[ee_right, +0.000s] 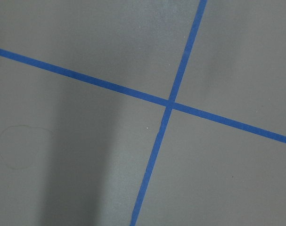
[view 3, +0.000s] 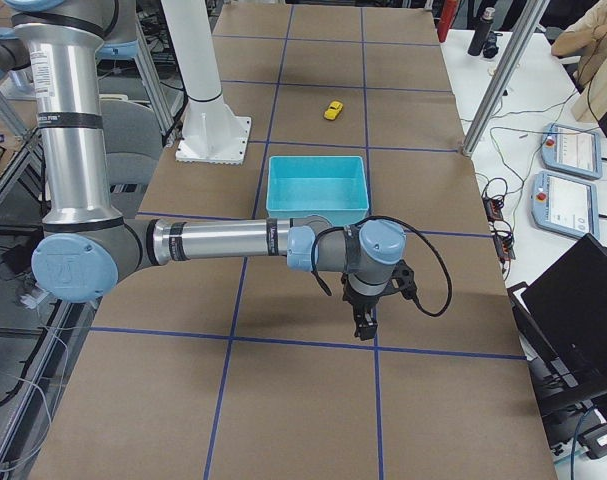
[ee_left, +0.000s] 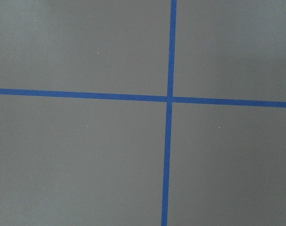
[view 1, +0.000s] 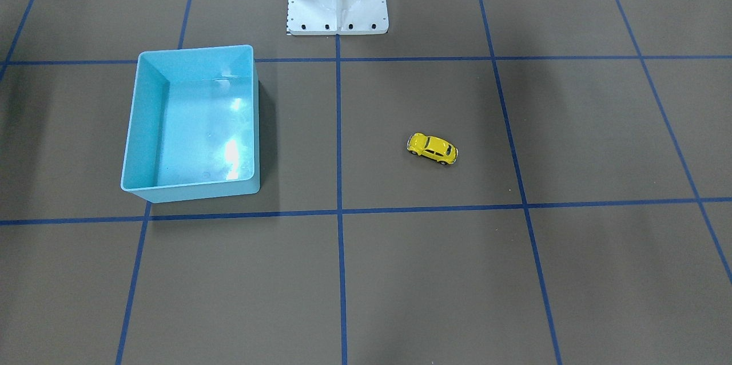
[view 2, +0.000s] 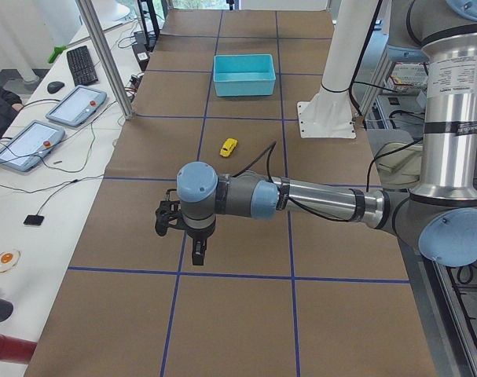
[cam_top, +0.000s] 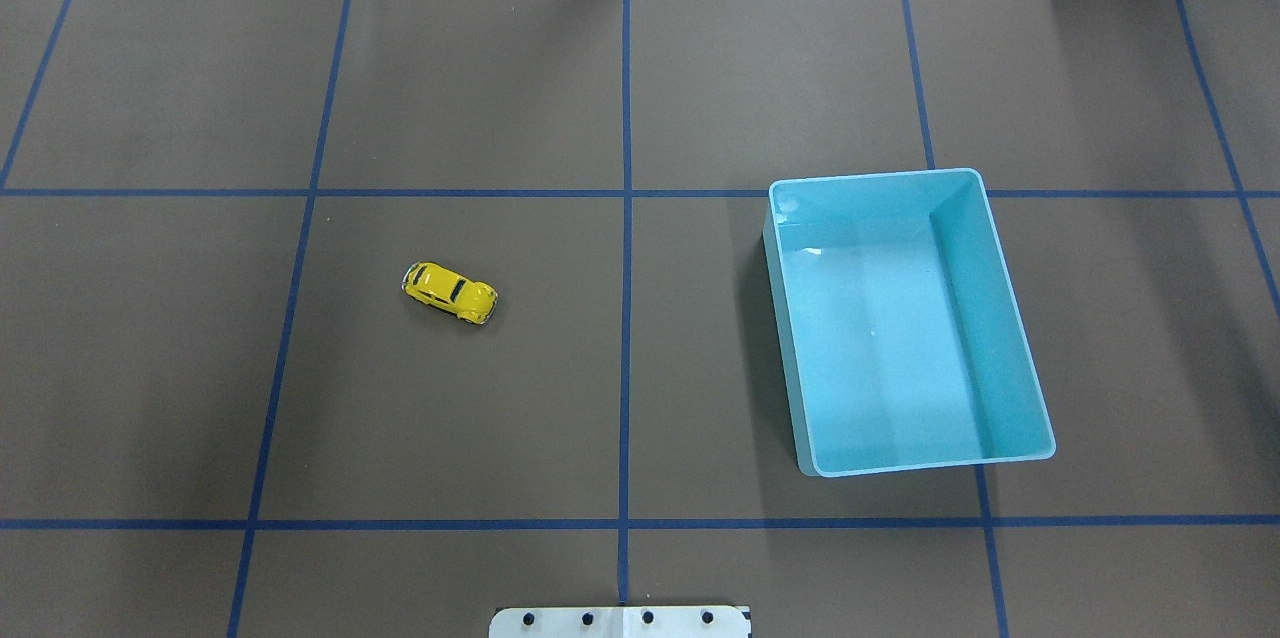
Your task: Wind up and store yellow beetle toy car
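- Yellow beetle toy car sits upright on its wheels on the brown table mat. It is in the grid square just left of the centre tape line, on the robot's left side, and lies at a slant to the blue grid lines.
- Light-blue bin stands open side up on the robot's right side. It is across the centre line from the car and well apart from it.
- The front-facing view shows the same layout mirrored: car, bin, and the white robot pedestal at the top edge.
- Left gripper hangs fingers-down over the mat at the table's left end, well apart from the car. It shows only in the side view, so its jaw spacing cannot be told.
- Right gripper hangs fingers-down past the bin's end, far from the car. Again, whether it is wide or narrow cannot be told.
- Each wrist camera shows only mat and a blue tape crossing.
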Robot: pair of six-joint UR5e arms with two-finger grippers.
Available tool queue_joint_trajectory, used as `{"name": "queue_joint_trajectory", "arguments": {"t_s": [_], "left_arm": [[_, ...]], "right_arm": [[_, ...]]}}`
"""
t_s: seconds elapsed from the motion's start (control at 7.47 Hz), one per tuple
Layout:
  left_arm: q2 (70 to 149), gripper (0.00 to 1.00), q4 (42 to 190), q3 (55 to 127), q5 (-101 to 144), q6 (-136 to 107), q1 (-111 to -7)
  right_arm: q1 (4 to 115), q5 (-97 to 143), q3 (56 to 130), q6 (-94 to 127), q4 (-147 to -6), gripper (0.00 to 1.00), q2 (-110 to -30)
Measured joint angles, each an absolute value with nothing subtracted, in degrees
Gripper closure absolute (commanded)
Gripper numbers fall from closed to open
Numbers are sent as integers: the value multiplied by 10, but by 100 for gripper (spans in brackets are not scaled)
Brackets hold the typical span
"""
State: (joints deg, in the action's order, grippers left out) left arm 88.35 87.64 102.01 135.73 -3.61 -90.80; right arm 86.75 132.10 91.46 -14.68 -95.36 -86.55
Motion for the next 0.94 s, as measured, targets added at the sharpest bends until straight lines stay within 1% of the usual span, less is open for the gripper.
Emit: {"name": "queue_joint_trajectory", "arguments": {"t_s": [0.4, 0.54, 0.94], "left_arm": [[900, 0, 803, 1144, 1323, -36, -835], [918, 0, 784, 1165, 1319, -36, -803], [970, 0, 772, 1181, 1316, -35, -701]], "right_arm": [[867, 1322, 915, -147, -954, 0, -866], [867, 1322, 915, -147, -953, 0, -866], [867, 1321, 915, -147, -952, 0, -867]]}}
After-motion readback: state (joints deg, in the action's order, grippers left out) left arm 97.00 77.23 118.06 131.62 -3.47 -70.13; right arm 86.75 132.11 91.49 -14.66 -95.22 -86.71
